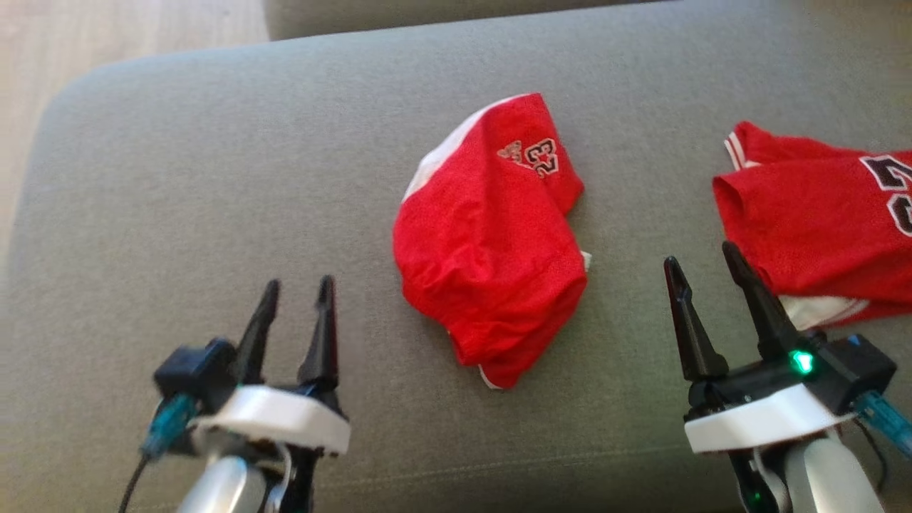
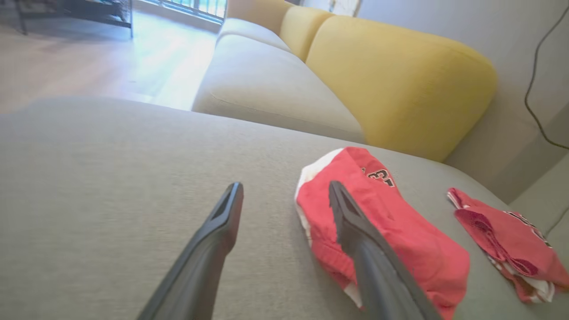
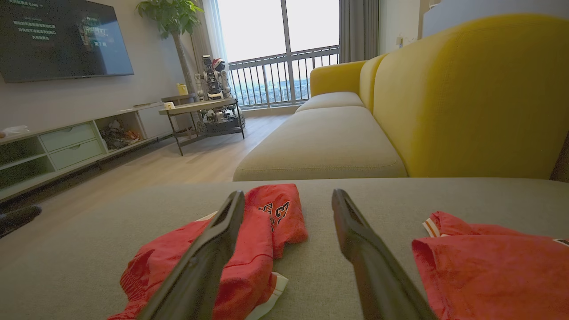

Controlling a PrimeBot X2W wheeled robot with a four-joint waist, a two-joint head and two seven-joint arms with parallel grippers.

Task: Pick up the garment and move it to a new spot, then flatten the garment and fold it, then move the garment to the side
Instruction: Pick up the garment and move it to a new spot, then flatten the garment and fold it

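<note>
A red garment (image 1: 491, 235) with white trim and a number 23 lies bunched in a loose fold at the middle of the grey cushion (image 1: 214, 178). My left gripper (image 1: 299, 285) is open, low on the cushion to the garment's left, with nothing between its fingers. In the left wrist view the garment (image 2: 400, 235) lies just right of that gripper (image 2: 285, 186), partly behind one finger. My right gripper (image 1: 700, 256) is open too, to the garment's right. The right wrist view has the garment (image 3: 275, 213) behind the left finger of that gripper (image 3: 289, 194).
A second red jersey (image 1: 819, 221) with white trim lies at the cushion's right, close beside my right gripper; it also shows as the jersey (image 3: 498, 266). Wooden floor (image 1: 43, 64) borders the cushion's left end. A yellow sofa back (image 2: 400, 84) rises beyond.
</note>
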